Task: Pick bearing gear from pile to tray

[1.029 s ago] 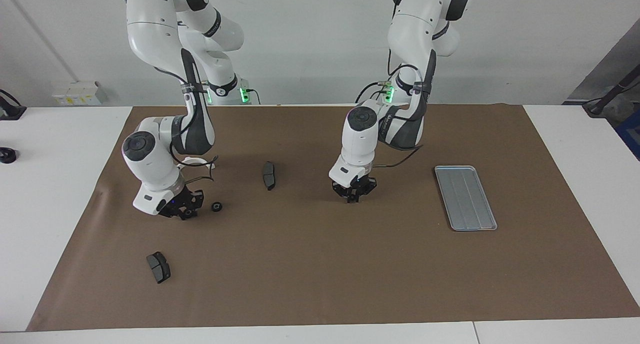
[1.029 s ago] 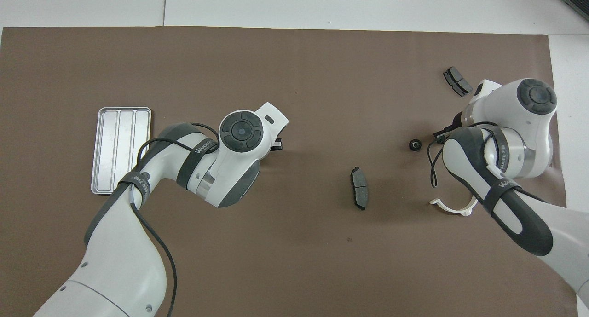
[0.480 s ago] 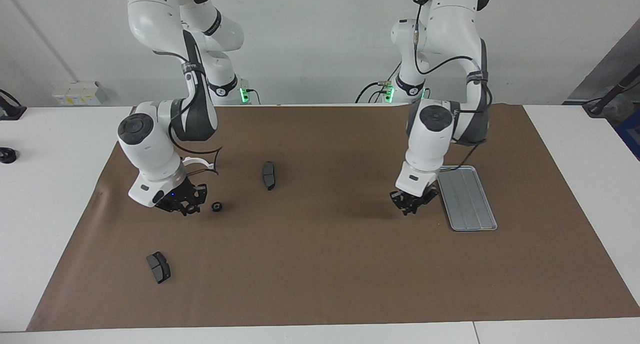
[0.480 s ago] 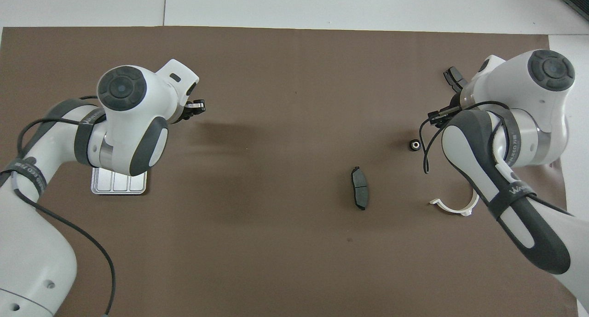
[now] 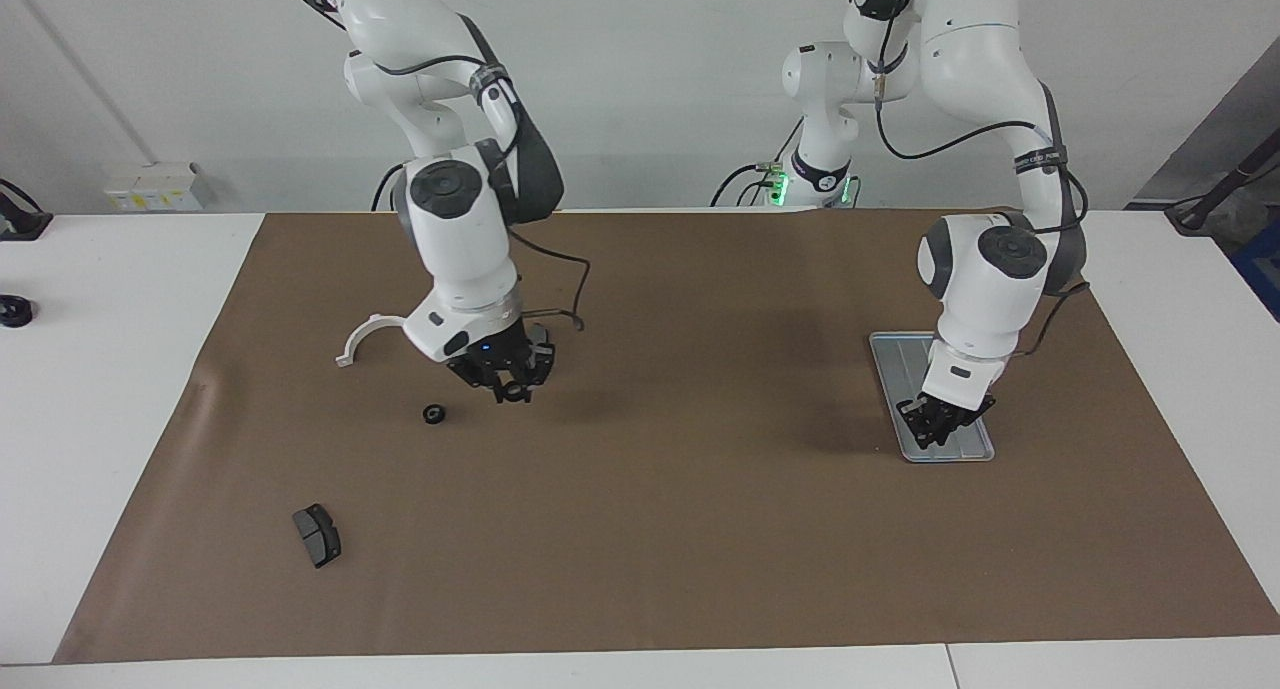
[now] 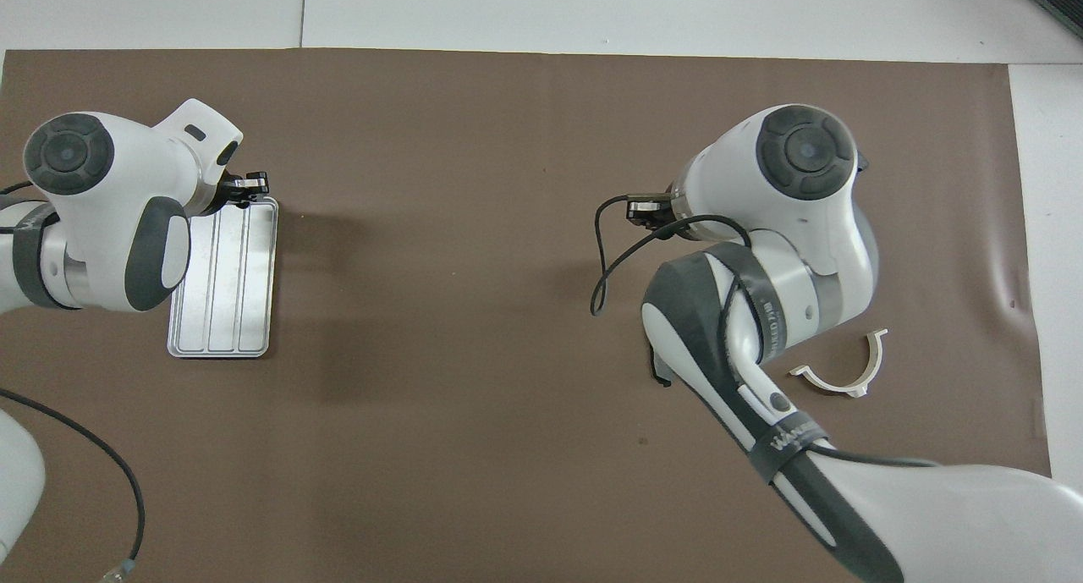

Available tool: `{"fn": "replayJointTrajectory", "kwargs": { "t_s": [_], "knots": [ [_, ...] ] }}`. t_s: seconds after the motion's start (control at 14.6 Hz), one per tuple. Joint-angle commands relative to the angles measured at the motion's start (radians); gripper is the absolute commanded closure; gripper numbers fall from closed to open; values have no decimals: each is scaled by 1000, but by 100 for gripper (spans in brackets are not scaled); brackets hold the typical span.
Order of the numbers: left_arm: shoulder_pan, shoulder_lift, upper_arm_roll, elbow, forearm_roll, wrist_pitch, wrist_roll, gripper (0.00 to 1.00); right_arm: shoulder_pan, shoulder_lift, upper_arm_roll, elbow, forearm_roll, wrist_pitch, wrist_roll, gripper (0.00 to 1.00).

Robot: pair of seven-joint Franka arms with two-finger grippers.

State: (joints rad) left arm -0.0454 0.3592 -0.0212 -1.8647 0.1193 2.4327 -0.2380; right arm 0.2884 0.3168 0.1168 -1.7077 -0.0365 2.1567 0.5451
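A: Any gear in the tray [image 5: 930, 369] yet?
B: None visible. The left pincer [image 5: 938, 421] hangs over its end farthest from the robots, fingertips slightly apart; whether it carries a gear, I can't tell.
A: And the right pincer [image 5: 512, 389]?
B: Over the mat; its grip I cannot tell. 1 gear [image 5: 433, 414] lies beside it.

Gear [image 5: 433, 414] lies between bracket [image 5: 368, 337] and pad [image 5: 317, 535], well apart from tray [image 5: 905, 354].

The left gripper [image 5: 938, 431] is held slightly open over the tray [image 5: 905, 369]. The right gripper [image 5: 512, 389] is raised over the mat [image 5: 680, 529], near a gear [image 5: 433, 414]. A bracket [image 5: 362, 336] and a pad [image 5: 317, 535] are seen apart.
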Motion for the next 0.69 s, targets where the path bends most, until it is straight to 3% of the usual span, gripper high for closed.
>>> {"fn": "replayJointTrajectory", "kwargs": {
  "t_s": [0.0, 0.21, 0.34, 0.41, 0.48, 0.55, 0.62],
  "knots": [
    [16, -8, -16, -62, -26, 78, 26, 100, 86, 65, -2, 26, 17, 67, 203, 100],
    [28, -8, -16, -82, -26, 95, 39, 100, 210, 212, -5, 152, 0, 104, 373, 100],
    [29, -9, -16, -102, -26, 111, 39, 97, 216, 257, -3, 194, -19, 130, 386, 100],
    [29, -9, -16, -106, -26, 111, 39, 81, 218, 266, -5, 194, -34, 170, 389, 100],
    [29, -11, -16, -105, -26, 105, 39, 52, 227, 283, -5, 188, -58, 201, 391, 100],
    [27, -11, -16, -102, -26, 98, 37, 37, 230, 297, -5, 186, -75, 207, 391, 100],
    [25, -12, -16, -99, -26, 97, 37, 33, 230, 298, -5, 184, -80, 209, 391, 100]
  ]
}}
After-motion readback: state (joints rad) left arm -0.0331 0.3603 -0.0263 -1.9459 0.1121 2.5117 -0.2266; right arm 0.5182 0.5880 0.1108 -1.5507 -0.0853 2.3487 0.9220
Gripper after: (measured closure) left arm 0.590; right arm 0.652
